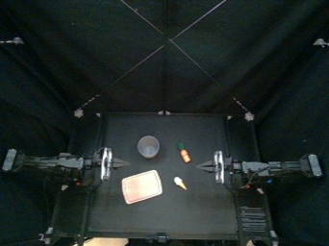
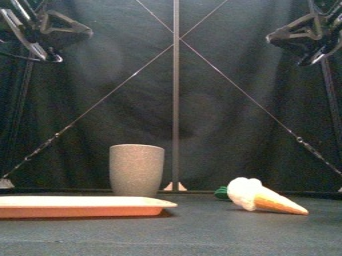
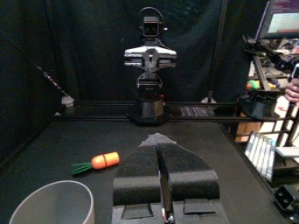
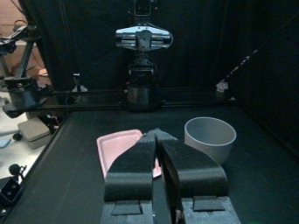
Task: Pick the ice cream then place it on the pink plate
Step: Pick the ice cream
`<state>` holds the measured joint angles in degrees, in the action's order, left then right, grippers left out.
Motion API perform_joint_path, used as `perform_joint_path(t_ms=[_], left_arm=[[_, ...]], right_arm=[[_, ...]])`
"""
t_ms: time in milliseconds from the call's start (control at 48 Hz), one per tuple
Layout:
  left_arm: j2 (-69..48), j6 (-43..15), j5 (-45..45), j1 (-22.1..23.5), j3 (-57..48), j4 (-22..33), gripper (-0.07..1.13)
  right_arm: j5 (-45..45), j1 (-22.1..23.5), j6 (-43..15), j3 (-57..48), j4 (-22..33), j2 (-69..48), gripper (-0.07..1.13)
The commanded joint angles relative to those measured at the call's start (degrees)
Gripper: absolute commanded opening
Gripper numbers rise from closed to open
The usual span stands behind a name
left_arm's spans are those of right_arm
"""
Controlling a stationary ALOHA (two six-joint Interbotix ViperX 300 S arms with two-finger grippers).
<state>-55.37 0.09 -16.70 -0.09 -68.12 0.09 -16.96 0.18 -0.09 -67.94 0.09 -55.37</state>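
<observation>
The ice cream (image 1: pixel 182 182), a white scoop on a tan cone, lies on its side on the table right of the middle (image 2: pixel 261 196). The flat pink plate (image 1: pixel 141 185) lies just left of it (image 2: pixel 80 206) and shows past the right jaws (image 4: pixel 117 149). My left gripper (image 1: pixel 103 165) hovers at the table's left side, jaws shut and holding nothing (image 3: pixel 163 150). My right gripper (image 1: pixel 218 165) hovers at the right side, also shut and holding nothing (image 4: pixel 160 136). Both are raised well above the table and apart from the ice cream.
A tall grey speckled cup (image 1: pixel 149 146) stands upright behind the plate (image 2: pixel 136 169). A small orange carrot toy (image 1: pixel 186 153) with a green top lies behind the ice cream (image 3: pixel 100 161).
</observation>
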Motion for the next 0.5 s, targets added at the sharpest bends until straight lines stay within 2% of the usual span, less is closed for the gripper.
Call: perform_joint_path(t_ms=[21,167,312,396,500], left_arm=[[0.5,0.0,-2.6,0.0,0.1,0.5,-0.03],[0.5,-0.2,-4.1,-0.1,-0.4,0.5,-0.01],[0.5,-0.3,-4.2,-0.2,-0.4,0.4,-0.01],[0.5,-0.3,-4.2,-0.2,-0.7,0.4,-0.01],[0.5,-0.3,-4.2,-0.1,-1.0,0.5,-0.01]], right_arm=[[-0.1,0.3,-0.2,0.2,-0.4,1.8,-0.01],[2.8,0.4,-3.7,-1.2,-2.7,6.1,0.04],[7.1,-0.5,-10.8,-0.7,-8.3,12.6,0.12],[7.7,-1.4,-14.3,0.1,-8.8,16.3,0.21],[7.6,-2.3,-17.0,1.5,-8.6,20.8,0.4]])
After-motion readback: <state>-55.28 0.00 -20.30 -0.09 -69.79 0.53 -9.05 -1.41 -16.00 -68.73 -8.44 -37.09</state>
